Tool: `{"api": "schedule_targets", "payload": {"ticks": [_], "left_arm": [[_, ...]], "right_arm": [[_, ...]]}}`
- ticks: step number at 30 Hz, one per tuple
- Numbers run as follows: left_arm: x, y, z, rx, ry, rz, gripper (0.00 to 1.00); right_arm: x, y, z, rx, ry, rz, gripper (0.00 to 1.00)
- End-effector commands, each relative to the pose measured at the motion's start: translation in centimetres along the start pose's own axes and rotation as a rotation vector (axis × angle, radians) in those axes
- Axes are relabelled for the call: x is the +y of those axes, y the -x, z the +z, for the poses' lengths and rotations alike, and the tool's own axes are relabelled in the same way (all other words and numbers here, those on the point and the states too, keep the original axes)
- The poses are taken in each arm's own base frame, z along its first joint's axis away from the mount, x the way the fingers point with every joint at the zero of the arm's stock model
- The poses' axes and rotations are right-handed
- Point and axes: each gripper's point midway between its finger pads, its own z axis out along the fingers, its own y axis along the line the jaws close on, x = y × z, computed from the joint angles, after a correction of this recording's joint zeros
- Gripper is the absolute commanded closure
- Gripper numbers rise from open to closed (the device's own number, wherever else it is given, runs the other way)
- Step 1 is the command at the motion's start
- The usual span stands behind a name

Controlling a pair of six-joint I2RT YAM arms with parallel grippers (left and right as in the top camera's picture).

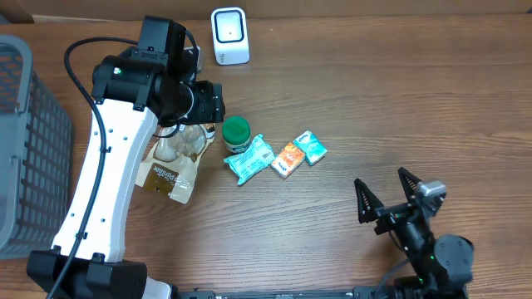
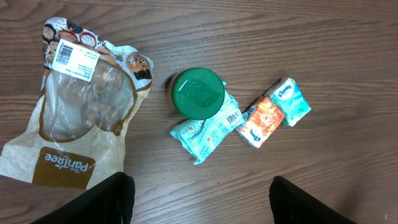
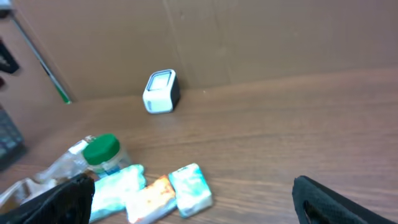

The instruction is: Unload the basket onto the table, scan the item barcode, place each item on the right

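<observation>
Several items lie mid-table: a clear and brown bread bag (image 2: 81, 118) with a white barcode label (image 2: 67, 55), a green-lidded jar (image 2: 198, 93), a teal packet (image 2: 208, 127) showing a barcode, an orange packet (image 2: 261, 121) and a small teal packet (image 2: 289, 101). The white scanner (image 1: 229, 35) stands at the back edge. My left gripper (image 1: 204, 111) hovers above the bag and jar. In the left wrist view the left gripper (image 2: 202, 205) is open with only bare table between its fingers. My right gripper (image 1: 386, 195) stands open near the front right, far from the items.
A grey mesh basket (image 1: 25, 141) fills the far left of the table. A cardboard wall (image 3: 249, 37) rises behind the scanner (image 3: 160, 91). Bare wood lies to the right of the packets and between them and the right arm.
</observation>
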Motion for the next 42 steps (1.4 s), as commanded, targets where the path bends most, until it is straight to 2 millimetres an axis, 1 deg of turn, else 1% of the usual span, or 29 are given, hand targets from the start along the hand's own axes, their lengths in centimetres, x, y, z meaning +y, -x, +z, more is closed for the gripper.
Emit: {"api": "schedule_targets", "payload": {"ticks": [1,4,7,11,17,20,25,31,36,39,42], "left_arm": [[-0.1,-0.1,0.1,0.004,0.008,0.029,0.27],[0.0,-0.3,0.1,0.011,0.01,0.029,0.28],[0.1,-0.4,0.1,0.017,0.012,0.03,0.28],[0.1,-0.6,0.1,0.023,0.013,0.029,0.28],[0.3,-0.8,0.1,0.033,0.024,0.028,0.29],[0.7,-0.9,0.1,0.032,0.045,0.028,0.29],[0.7,-0.7,0.1,0.027,0.044,0.028,0.28],[0.5,-0.4,0.1,0.014,0.038,0.029,0.27],[0.5,-0.2,0.1,0.007,0.038,0.031,0.25],[0.3,0.4,0.2,-0.017,0.03,0.034,0.23],[0.2,0.8,0.2,-0.032,0.026,0.036,0.22]], "right_arm": [[1.7,3.5,-1.5,-0.024,0.033,0.03,0.0],[2.7,4.5,-1.9,0.03,0.052,0.046,0.0],[3.6,5.4,-1.7,0.098,0.08,0.064,0.0],[4.7,5.9,-0.9,0.222,0.116,0.102,0.0],[5.6,7.1,0.8,0.406,0.129,0.172,0.0],[5.6,7.4,1.4,0.487,0.11,0.204,0.0],[5.4,7.8,2.6,0.616,0.071,0.252,0.0],[5.0,8.4,4.7,0.696,0.047,0.279,0.0],[4.4,7.7,6.9,0.712,0.047,0.288,0.0],[4.0,6.8,8.4,0.739,0.052,0.302,0.0],[3.6,6.3,9.5,0.745,0.05,0.304,0.0]]}}
